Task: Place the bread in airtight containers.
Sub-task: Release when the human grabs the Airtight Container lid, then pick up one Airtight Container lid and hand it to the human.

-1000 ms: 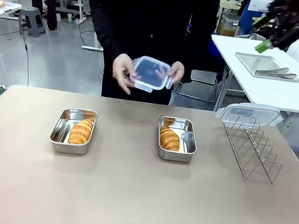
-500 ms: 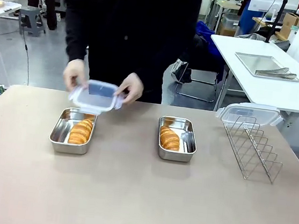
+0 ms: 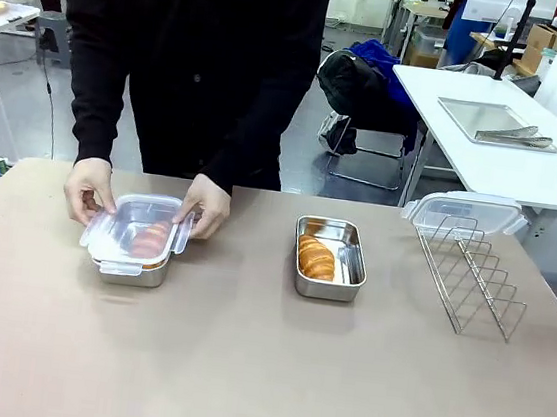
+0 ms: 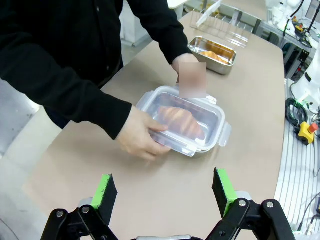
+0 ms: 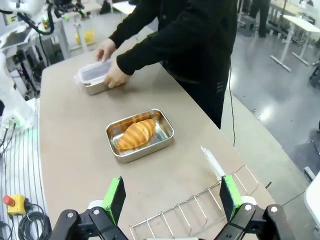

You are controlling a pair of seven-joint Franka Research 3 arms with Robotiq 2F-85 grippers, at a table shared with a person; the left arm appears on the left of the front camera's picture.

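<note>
While left end effector (image 4: 164, 192) and right end effector (image 5: 172, 195) gape, the lid (image 3: 125, 226) now covers the left pan (image 3: 146, 277).

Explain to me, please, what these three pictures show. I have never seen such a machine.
This is a robot with two arms, sharing a table with a person. The front view looks across the table from between the arms. The other two views come from cameras on the wrists. The green pads at their bottom edge belong to each arm's end effector: the left end effector and the right end effector. Both are open and hold nothing. The person's hands hold a clear lid on the left pan, with a croissant inside. The right pan is uncovered and holds the other croissant. A second lid rests on a wire rack.
</note>
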